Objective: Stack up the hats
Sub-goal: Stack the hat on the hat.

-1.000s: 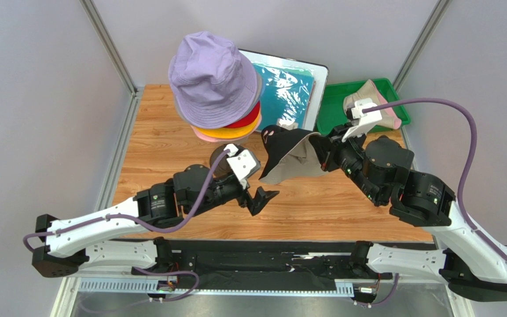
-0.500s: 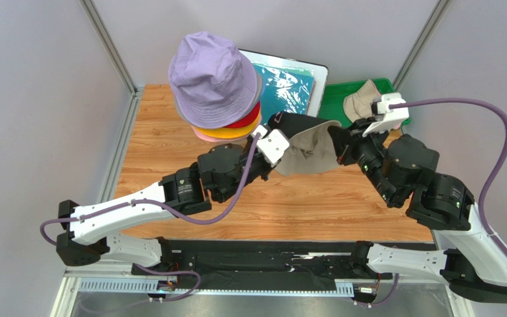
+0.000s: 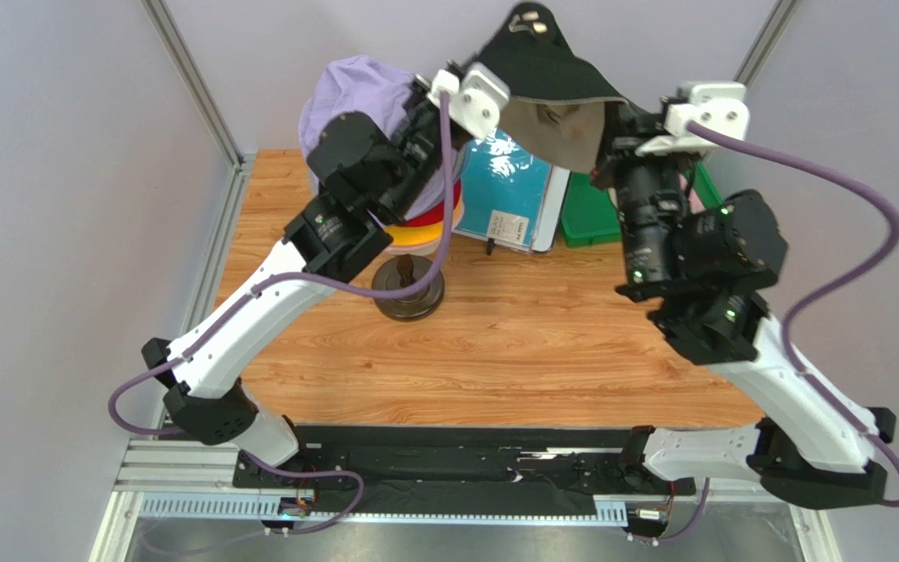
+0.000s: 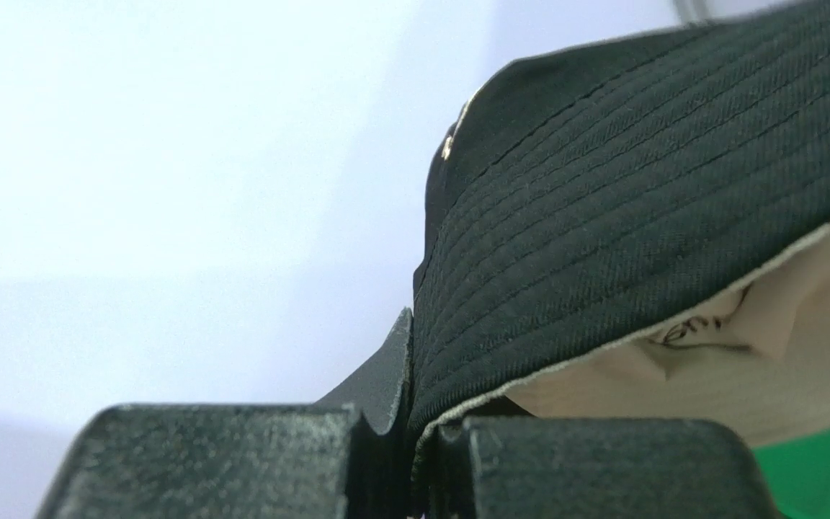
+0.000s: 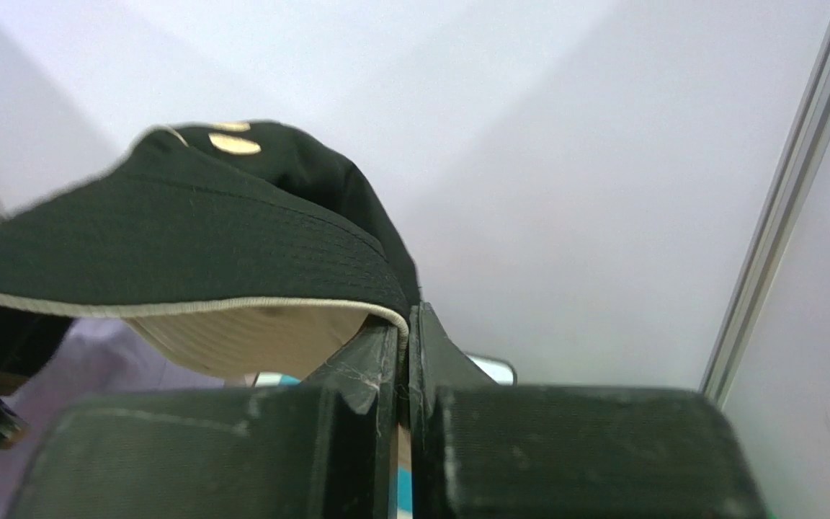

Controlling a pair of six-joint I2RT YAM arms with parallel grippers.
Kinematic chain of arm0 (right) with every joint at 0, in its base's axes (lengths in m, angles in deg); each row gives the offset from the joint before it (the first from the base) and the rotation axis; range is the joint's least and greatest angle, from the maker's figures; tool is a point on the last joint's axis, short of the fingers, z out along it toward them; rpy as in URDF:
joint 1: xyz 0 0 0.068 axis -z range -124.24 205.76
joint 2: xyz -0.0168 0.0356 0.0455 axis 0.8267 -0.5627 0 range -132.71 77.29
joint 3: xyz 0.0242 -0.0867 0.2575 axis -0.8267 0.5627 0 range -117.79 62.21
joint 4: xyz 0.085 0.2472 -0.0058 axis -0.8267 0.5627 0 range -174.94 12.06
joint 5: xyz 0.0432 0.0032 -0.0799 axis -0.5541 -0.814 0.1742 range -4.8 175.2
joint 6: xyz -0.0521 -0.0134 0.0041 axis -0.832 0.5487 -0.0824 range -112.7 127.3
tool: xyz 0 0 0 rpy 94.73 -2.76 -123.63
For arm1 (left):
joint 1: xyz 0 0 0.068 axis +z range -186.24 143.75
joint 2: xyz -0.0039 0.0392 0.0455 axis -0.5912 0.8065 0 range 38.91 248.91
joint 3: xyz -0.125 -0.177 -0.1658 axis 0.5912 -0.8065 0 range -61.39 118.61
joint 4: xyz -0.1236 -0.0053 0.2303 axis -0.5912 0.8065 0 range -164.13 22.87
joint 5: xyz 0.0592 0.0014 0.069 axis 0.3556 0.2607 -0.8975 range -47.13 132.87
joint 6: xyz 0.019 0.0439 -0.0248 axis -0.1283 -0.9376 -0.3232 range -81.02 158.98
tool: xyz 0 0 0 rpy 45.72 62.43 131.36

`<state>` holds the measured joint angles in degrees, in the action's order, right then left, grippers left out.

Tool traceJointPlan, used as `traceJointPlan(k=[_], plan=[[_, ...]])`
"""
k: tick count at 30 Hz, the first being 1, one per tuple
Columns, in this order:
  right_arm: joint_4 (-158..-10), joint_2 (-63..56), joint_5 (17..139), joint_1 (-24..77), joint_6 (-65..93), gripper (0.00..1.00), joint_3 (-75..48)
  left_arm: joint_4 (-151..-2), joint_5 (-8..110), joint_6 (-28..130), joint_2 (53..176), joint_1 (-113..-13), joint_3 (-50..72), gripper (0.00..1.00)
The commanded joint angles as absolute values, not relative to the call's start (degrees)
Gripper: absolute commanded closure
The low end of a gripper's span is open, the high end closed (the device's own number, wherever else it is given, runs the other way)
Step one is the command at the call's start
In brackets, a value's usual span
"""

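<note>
Black twill hat (image 3: pixel 548 70), its brim ribbed with rows of stitching and lined in smooth beige cloth, hangs stretched in the air over the bench's (image 3: pixel 536 351) far edge. Left claw (image 4: pixel 409 400) and right claw (image 5: pixel 409 346) each pinch its brim tight, one per side. Beside it, the rounded lavender hat (image 3: pixel 355 100) tops the stack near the far left corner.
</note>
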<state>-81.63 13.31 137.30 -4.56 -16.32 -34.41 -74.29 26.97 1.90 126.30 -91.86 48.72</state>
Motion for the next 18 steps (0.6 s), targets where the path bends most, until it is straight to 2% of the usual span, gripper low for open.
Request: traceJointPlan(k=[1,5,8,12,18], plan=[[-103.3,8.1,133.4,-1.9,-29.1,1.00,-38.1,-80.8,31.4,-6.2,129.5,-85.4,59.6,1.00],[-106.1,4.4,126.9,0.0,-28.0,1.00,-38.7,-82.5,32.6,-7.9,131.7,-79.2,65.4,1.00],[-107.0,2.3,121.6,0.2,-28.6,1.00,-37.0,-87.8,32.1,-11.3,128.9,-76.4,61.1,1.00],[-110.9,0.3,116.2,0.2,-29.9,1.00,-33.2,-101.5,33.3,-12.8,118.9,-71.7,41.9,1.00],[-114.9,-0.3,112.1,0.2,-25.6,1.00,-27.3,-109.4,35.2,-7.0,108.1,-63.9,23.6,1.00]])
